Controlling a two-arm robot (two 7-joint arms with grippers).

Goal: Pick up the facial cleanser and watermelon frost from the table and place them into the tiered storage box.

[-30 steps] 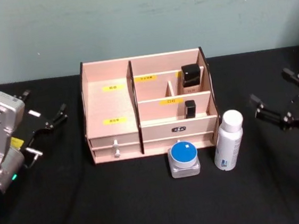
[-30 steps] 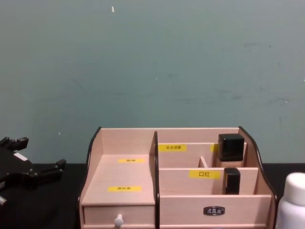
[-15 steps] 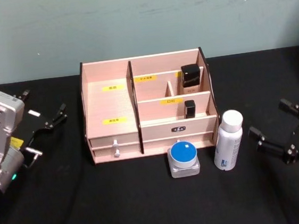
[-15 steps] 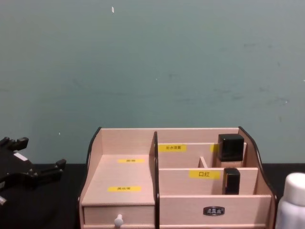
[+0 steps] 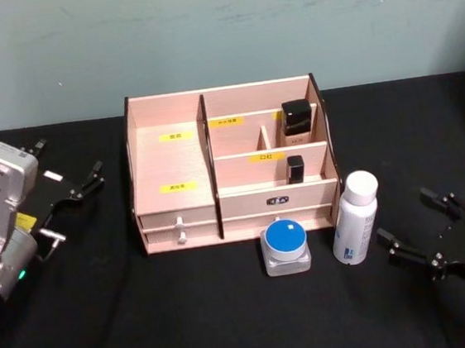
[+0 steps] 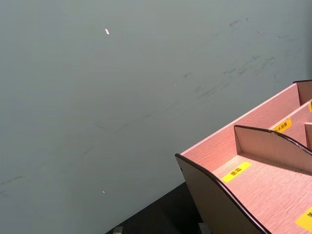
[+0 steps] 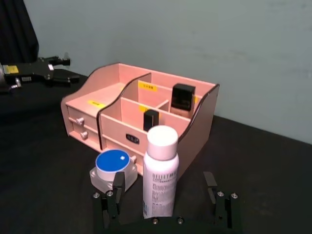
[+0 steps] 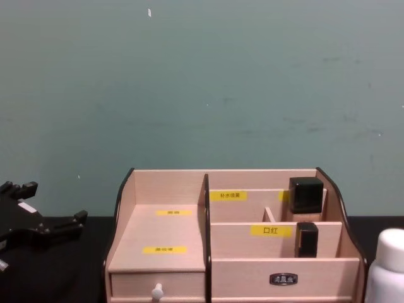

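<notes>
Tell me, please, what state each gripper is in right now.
Left gripper: open, empty.
Right gripper: open, empty, beside the bottle.

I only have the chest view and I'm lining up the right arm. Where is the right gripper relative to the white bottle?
Observer: The right gripper hangs open to the right of the white bottle, apart from it.
Operator: Anything beside the bottle?
Observer: A blue-lidded jar stands left of it with a gap between, close in front of the tiered storage box.
Operator: Is the bottle lined up for a grasp?
Observer: In the right wrist view it stands upright, in line with the gap between the jaws. The left gripper is parked open, left of the box.
</notes>
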